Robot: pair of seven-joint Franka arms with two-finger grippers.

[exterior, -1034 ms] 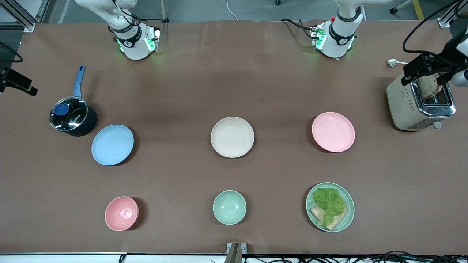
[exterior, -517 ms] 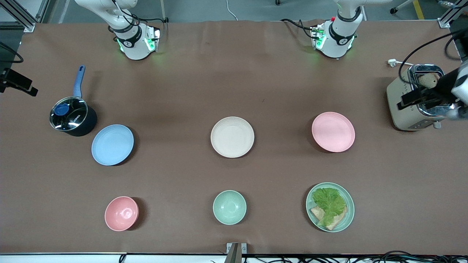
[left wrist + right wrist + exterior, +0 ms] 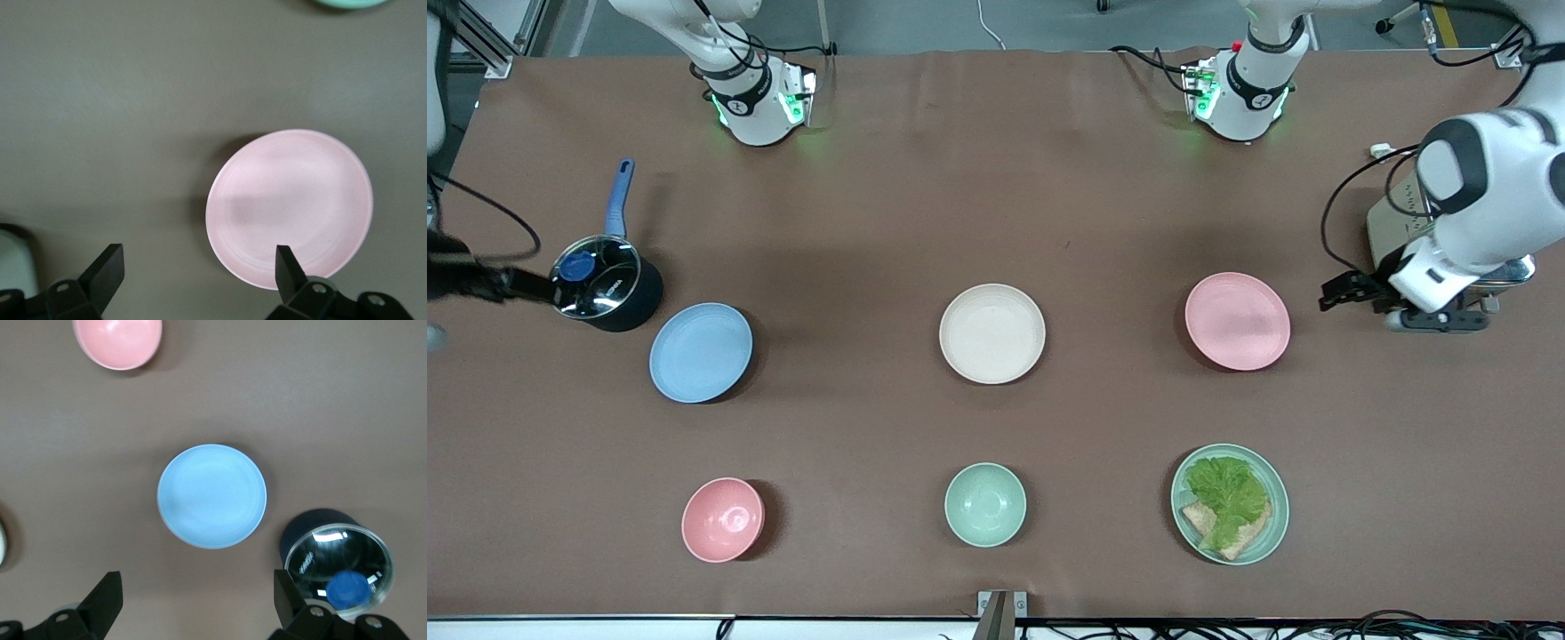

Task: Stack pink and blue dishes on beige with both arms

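The beige plate (image 3: 991,333) lies mid-table. The pink plate (image 3: 1237,321) (image 3: 290,207) lies toward the left arm's end, the blue plate (image 3: 701,352) (image 3: 212,495) toward the right arm's end. All three are bare and lie apart. My left gripper (image 3: 1347,293) (image 3: 198,280) hangs open and empty over the table between the pink plate and the toaster, one finger (image 3: 287,267) over the plate's rim. My right gripper (image 3: 516,286) (image 3: 197,603) is open and empty beside the pot, close to the blue plate.
A dark pot with a glass lid (image 3: 605,284) (image 3: 337,570) stands next to the blue plate. The toaster (image 3: 1394,222) is partly hidden by the left arm. Nearer the camera lie a pink bowl (image 3: 723,520), a mint bowl (image 3: 985,504) and a mint plate with lettuce and bread (image 3: 1230,504).
The left arm has swung from above the toaster down to beside the pink plate. The right gripper has come in from the table's edge toward the pot. No plate has moved.
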